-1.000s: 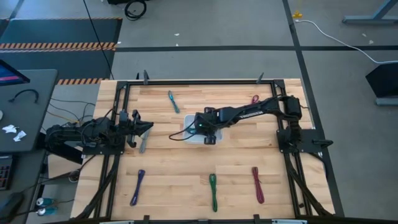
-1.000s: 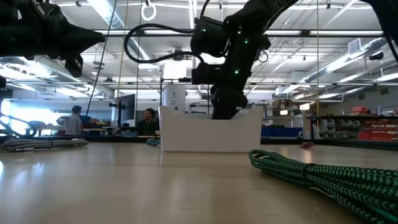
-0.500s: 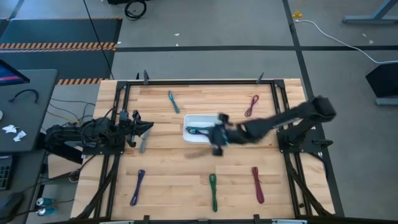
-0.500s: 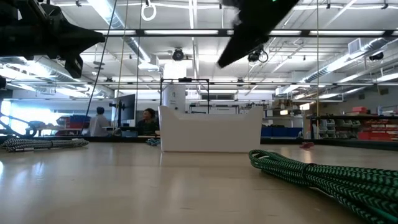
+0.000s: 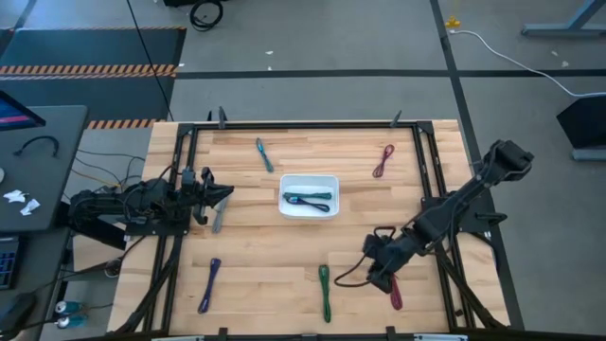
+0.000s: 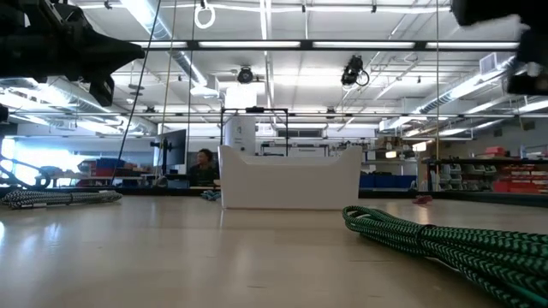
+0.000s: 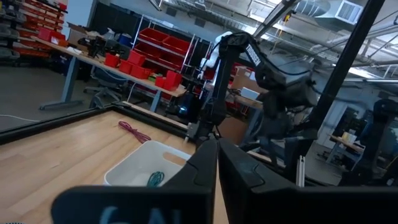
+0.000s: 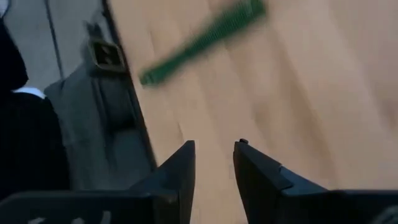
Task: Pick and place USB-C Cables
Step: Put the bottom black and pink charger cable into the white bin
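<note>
A white tray (image 5: 309, 180) stands mid-table with a teal cable (image 5: 308, 200) lying in it. My right gripper (image 5: 371, 268) hovers open and empty near the table's front edge, between a green cable (image 5: 325, 290) and a dark red cable (image 5: 394, 290). Its wrist view shows the fingers apart (image 8: 214, 165) above bare wood, with the green cable (image 8: 205, 40) ahead. My left gripper (image 5: 223, 196) waits shut at the table's left, beside a grey cable (image 5: 218, 221). Its wrist view (image 7: 217, 155) looks toward the tray (image 7: 134, 165).
Other cables lie flat on the wood: teal (image 5: 262, 154) at the far left, dark red (image 5: 383, 161) at the far right, purple (image 5: 209, 284) at the near left. A black frame (image 5: 303, 124) rims the table. In the low view the green cable (image 6: 428, 239) lies close in front.
My right gripper has risen out of the white tray and swung toward the table's near edge and right, ending low between the green and dark red cables. The teal cable stays behind in the tray.
</note>
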Tool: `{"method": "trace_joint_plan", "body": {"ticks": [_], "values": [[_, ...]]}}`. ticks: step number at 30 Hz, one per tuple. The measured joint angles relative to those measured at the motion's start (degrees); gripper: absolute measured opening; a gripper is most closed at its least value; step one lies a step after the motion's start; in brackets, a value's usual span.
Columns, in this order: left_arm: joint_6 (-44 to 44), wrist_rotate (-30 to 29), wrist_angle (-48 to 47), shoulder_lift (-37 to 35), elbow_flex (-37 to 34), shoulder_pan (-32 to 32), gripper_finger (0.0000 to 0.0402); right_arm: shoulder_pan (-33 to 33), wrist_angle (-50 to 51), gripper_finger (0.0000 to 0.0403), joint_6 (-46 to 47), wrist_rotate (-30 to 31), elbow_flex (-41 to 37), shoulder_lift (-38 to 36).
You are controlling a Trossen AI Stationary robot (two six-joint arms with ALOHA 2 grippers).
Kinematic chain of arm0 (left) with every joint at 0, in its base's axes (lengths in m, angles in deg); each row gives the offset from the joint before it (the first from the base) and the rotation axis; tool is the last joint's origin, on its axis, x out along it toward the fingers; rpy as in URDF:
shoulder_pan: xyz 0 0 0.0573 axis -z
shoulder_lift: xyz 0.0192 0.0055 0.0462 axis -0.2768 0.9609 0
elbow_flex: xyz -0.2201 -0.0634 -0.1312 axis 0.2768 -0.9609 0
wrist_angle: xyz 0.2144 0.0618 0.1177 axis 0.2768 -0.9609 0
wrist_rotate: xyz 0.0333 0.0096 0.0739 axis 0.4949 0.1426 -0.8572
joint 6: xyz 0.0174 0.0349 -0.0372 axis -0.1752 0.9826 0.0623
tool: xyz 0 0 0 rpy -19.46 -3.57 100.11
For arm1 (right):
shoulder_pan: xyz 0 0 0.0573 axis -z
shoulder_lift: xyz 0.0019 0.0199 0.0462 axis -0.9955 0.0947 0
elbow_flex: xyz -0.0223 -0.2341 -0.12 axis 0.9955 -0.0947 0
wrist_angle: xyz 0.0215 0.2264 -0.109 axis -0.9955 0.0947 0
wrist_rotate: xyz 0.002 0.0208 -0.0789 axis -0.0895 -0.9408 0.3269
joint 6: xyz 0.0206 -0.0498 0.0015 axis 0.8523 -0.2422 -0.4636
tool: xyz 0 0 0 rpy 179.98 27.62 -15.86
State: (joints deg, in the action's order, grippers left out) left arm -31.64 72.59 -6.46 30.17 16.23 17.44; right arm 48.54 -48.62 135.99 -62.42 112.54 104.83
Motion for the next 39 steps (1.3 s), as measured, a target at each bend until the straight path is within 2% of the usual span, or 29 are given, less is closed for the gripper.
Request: {"method": "trace_joint_plan", "body": {"ticks": [4, 11, 16, 20, 25, 30, 34, 39], "values": [[0.0, 0.0, 0.0, 0.0, 0.0, 0.0, 0.0014, -2.5, 1.7, 0.0144, 11.3, -5.3, -2.5, 0.8], [0.0, 0.0, 0.0, 0.0, 0.0, 0.0, 0.0022, -7.1, 3.2, 0.0228, 25.4, -7.3, -6.4, 1.8], [0.5, 0.0, 0.0, 0.0, 0.0, 0.0, 0.0021, -8.8, 4.8, 0.0275, 34.1, -5.6, -7.0, 1.8], [0.7, 0.0, 0.0, 0.0, 0.0, 0.0, 0.0015, -9.4, 6.6, 0.0284, 41.6, -0.5, -8.3, 1.8], [0.6, 0.0, 0.0, 0.0, 0.0, 0.0, 0.0012, -9.4, 6.5, 0.0273, 44.6, 0.1, -9.0, 5.3], [0.6, 0.0, 0.0, 0.0, 0.0, 0.0, 0.0019, -9.4, 3.8, 0.0245, 41.3, 0.2, -8.1, 10.6], [0.6, 0.0, 0.0, 0.0, 0.0, 0.0, 0.0022, -9.3, 7.7, 0.0201, 38.9, 0.5, -4.7, 13.8], [0.5, 0.0, 0.0, 0.0, 0.0, 0.0, 0.0015, -9.3, 11.9, 0.0113, 34.4, 0.7, -2.8, 15.6]]}}
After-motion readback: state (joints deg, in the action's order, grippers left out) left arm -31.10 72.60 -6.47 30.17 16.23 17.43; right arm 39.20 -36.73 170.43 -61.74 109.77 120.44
